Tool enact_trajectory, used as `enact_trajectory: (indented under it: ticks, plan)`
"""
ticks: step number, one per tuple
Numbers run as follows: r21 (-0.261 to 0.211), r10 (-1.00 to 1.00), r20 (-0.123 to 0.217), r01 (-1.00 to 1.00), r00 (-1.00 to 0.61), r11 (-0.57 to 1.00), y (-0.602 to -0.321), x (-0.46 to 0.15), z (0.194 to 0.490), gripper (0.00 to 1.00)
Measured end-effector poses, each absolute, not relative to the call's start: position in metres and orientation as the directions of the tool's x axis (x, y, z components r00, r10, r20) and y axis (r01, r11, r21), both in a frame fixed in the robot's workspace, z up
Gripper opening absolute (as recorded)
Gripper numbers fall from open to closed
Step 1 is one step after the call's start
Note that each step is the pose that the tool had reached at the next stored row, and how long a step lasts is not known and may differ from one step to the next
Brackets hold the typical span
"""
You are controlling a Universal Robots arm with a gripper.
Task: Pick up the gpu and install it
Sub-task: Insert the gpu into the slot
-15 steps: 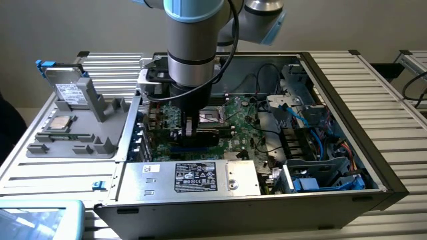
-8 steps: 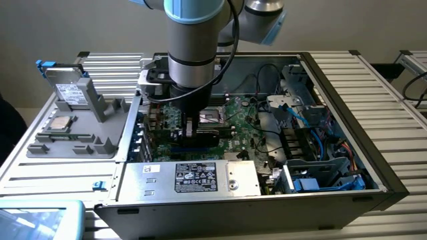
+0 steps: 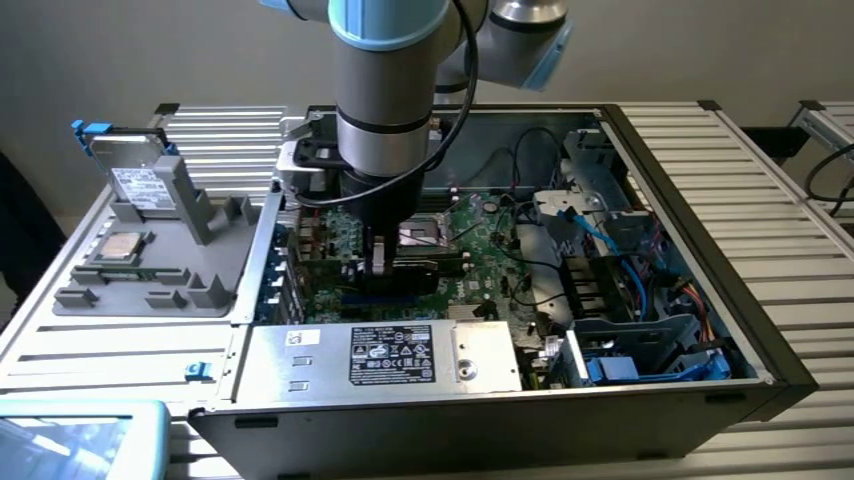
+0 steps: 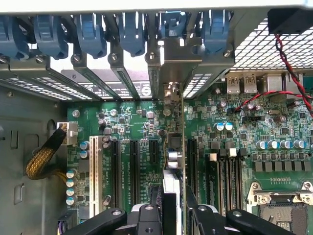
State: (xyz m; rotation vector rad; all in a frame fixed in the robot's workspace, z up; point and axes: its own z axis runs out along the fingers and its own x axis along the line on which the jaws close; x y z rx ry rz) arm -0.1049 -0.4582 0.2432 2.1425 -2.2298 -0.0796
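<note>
hard drive (image 3: 134, 182): stood upright in grey fixture (image 3: 167, 265), exterior view's left, outside computer case (image 3: 534, 425).
gripper (image 4: 171, 215): sat low inside the case, fingers pinched on both faces of gpu (image 4: 172, 161).
gpu: stood edge-on over motherboard (image 4: 122, 122), in line with expansion slots.

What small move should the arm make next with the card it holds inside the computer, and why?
Probably a slow, straight press of the gpu toward the motherboard. The hand clamps the card edge-on, and it stands parallel to the black slots, so it looks lined up. Whether it is seated I cannot tell.
</note>
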Motion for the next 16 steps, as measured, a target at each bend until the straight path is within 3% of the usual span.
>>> enact_trajectory:
  ticks: [16]
  plan:
    - [0.070, -0.999, 0.001, -0.997, -0.035, 0.035, -0.4584, -0.1050, 0.2431, 0.29]
